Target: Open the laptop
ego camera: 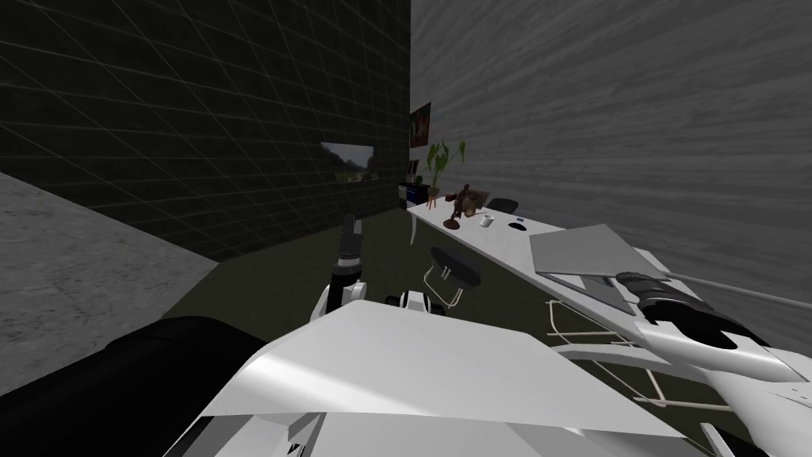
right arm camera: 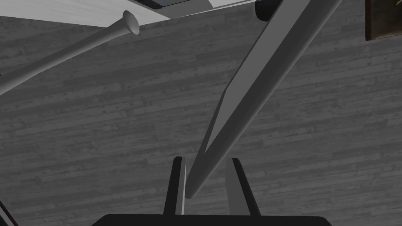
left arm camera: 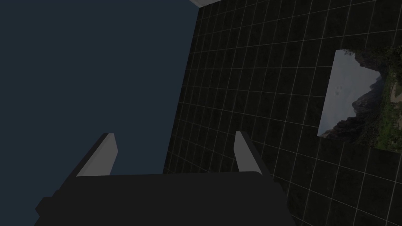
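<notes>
laptop (ego camera: 585,249) at 2 o'clock, on the near end of the white desk (ego camera: 493,247), close to its front edge. lid (right arm camera: 255,90) is grey and partly up, with the darker base showing under its near edge.

right gripper (right arm camera: 206,168) is at the lid's near corner. Fingers narrow, one on each face, and the lid edge sits between them: pinched. In the head view the right gripper (ego camera: 623,278) sits just past the desk's front edge, forearm trailing back to 4 o'clock.

Room around it:
- Grey plank wall runs behind the desk, 1 to 3 o'clock, near the lid's far side.
- A thin white rod (right arm camera: 78,43) crosses near the lid, apart from it. Can't tell what it belongs to.
- White wire frame (ego camera: 591,337) below the desktop, under the right arm.

Further along the desk toward 12–1 o'clock, well apart from the laptop:
- a small dark round item (ego camera: 517,226), too small to name
- white mug (ego camera: 486,223)
- brown figurine (ego camera: 464,203)
- potted plant (ego camera: 442,163) at the far end

Dark-seated chair (ego camera: 456,266) at 12 o'clock, beside the desk's front edge on open floor.

left gripper (left arm camera: 174,135) is raised at 11 o'clock, well apart from the desk, fingers spread wide, nothing between them.
</notes>
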